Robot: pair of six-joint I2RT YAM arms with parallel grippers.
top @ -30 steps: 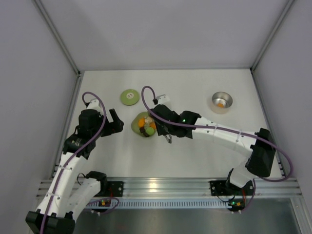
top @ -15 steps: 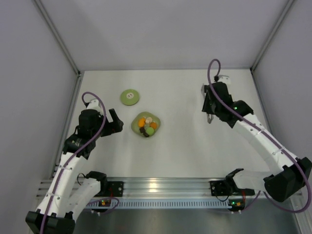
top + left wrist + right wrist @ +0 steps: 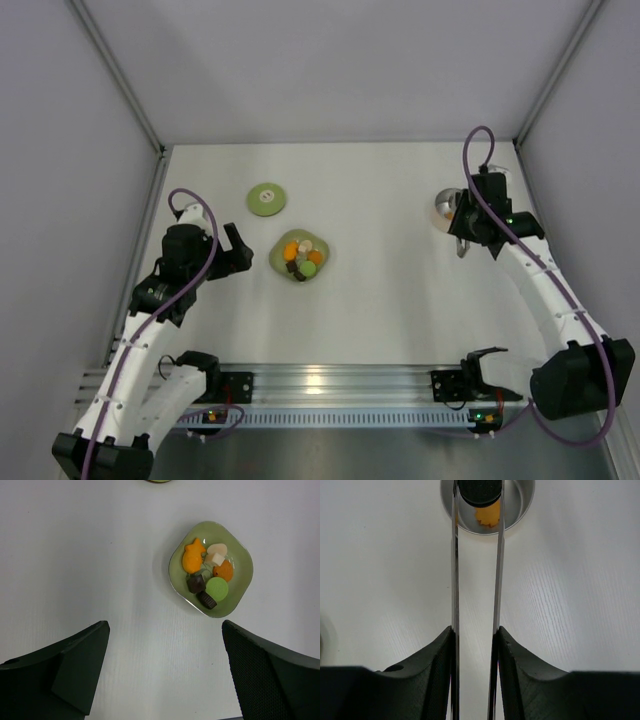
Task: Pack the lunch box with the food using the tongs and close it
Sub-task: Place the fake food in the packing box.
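Silvery tongs (image 3: pixel 499 580) pinch a dark piece (image 3: pixel 479 491) over the lunch box (image 3: pixel 520 505) by the worktop's far right corner, with an orange piece (image 3: pixel 486 515) inside. Clamped narrowly on the tongs is the right claw (image 3: pixel 475 635) — the left claw (image 3: pixel 164 625) gapes wide near the plate (image 3: pixel 240 590) of food (image 3: pixel 194 557).

A plain white counter (image 3: pixel 400 300) fills the space, its surface matte with a faint grain. Pale grey panels (image 3: pixel 340 70) wall it in at the far edge and along both sides, joined at the far corners by slim metal posts (image 3: pixel 120 75). A ribbed aluminium rail (image 3: pixel 340 382) runs along the near edge. Light is even and soft.
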